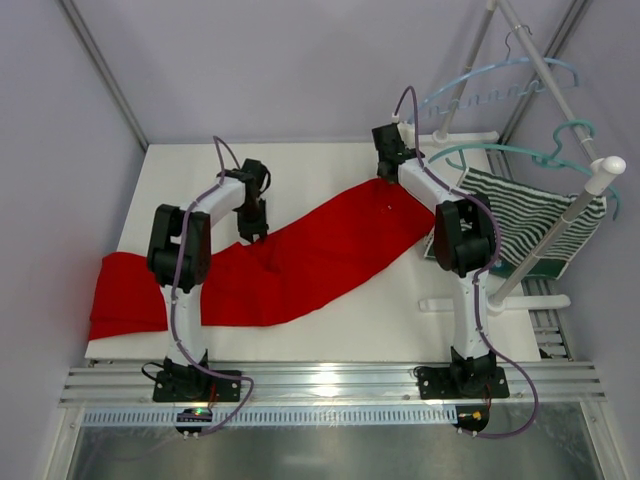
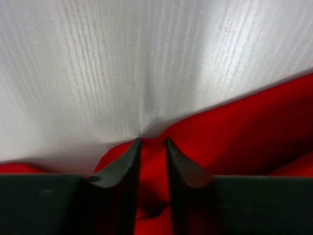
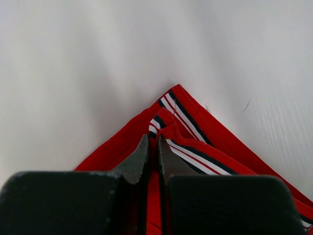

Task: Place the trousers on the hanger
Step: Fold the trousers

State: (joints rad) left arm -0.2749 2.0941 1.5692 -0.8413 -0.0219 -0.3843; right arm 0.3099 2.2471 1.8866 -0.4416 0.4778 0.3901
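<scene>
The red trousers (image 1: 300,260) lie spread diagonally across the white table (image 1: 330,160), one end lying at the left edge. My left gripper (image 1: 252,232) stands over their upper edge. In the left wrist view its jaws (image 2: 152,142) are parted, with a raised fold of the red cloth (image 2: 244,127) between them. My right gripper (image 1: 388,172) is at the far corner of the trousers, and its jaws (image 3: 152,139) are shut on the striped waistband (image 3: 186,122). The pale blue hanger (image 1: 480,85) hangs on the rack at the back right, away from both grippers.
A darker teal hanger (image 1: 540,155) carries a green-and-white striped garment (image 1: 530,220) on the slanted white rack pole (image 1: 560,230) to the right of the right arm. The rack's foot (image 1: 490,303) rests on the table by the right arm.
</scene>
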